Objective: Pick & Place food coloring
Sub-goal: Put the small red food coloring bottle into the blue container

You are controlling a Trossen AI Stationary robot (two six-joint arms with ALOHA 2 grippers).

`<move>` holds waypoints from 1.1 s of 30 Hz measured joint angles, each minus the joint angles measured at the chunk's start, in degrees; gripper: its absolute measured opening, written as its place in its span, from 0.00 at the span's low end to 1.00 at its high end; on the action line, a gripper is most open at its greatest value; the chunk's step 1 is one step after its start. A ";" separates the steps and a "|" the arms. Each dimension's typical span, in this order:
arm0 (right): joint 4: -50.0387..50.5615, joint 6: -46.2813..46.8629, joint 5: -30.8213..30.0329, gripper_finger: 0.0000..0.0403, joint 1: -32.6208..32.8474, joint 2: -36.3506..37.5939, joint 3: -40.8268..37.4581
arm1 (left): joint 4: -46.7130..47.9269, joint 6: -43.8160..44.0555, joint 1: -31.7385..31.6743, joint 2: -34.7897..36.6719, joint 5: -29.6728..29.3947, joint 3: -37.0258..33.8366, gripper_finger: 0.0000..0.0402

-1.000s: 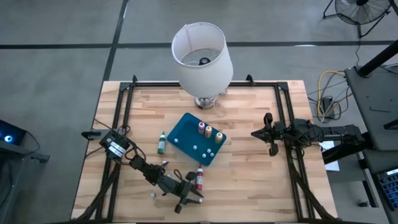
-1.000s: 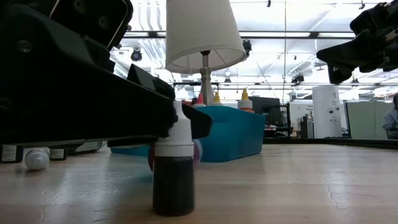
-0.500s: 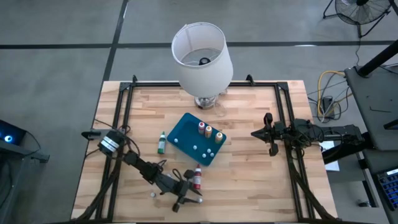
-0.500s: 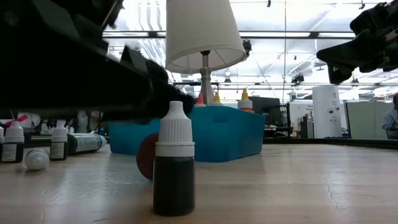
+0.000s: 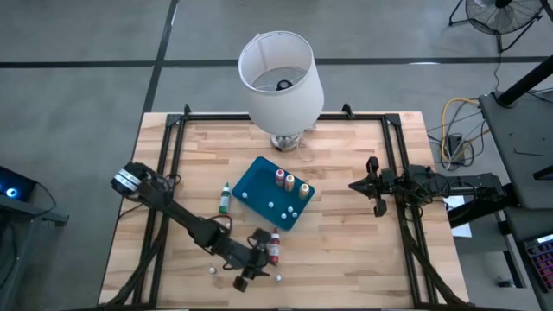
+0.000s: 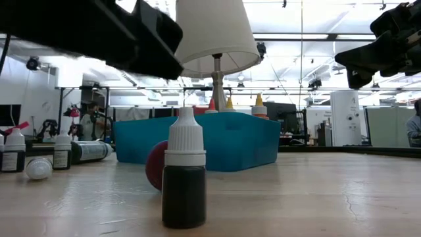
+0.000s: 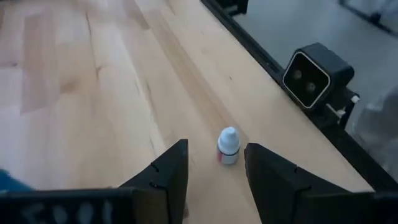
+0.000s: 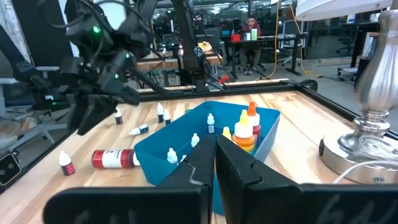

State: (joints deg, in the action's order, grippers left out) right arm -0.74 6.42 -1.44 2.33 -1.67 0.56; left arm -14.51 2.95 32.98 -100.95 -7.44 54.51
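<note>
Lifting clear of the red squeeze bottle (image 5: 275, 248) lying nearby, the left hand (image 5: 251, 275) now hovers, fingers apart, above a small white-capped dropper bottle (image 7: 228, 145) upright on the wooden tabletop (image 5: 346, 207). Judging from this, the next pick is being lined up: lower, straddle the cap, close. Right hand (image 5: 373, 187) waits far off, fingers together.

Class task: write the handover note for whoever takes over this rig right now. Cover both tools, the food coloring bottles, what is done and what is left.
Left tool: open, empty, near the table's front edge, with a small white-capped bottle standing just ahead.
Right tool: shut, empty, waiting at the right side.
Done: three large bottles upright and several small ones in the teal tray.
Left: green bottle lying left of the tray, red bottle lying by its near side, and several small ones.
</note>
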 joint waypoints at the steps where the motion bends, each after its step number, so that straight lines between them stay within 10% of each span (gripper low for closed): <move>1: -0.01 0.00 -0.01 0.02 0.01 0.00 0.00 | 2.35 -0.30 -0.17 0.40 0.08 1.01 0.33; 33: 0.03 0.00 0.01 0.02 0.02 0.04 0.00 | 48.88 -19.18 -3.81 -11.51 7.69 36.88 0.33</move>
State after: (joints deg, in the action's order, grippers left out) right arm -0.71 6.42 -1.43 2.35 -1.63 0.56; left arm 34.37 -16.23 29.17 -112.45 0.25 91.39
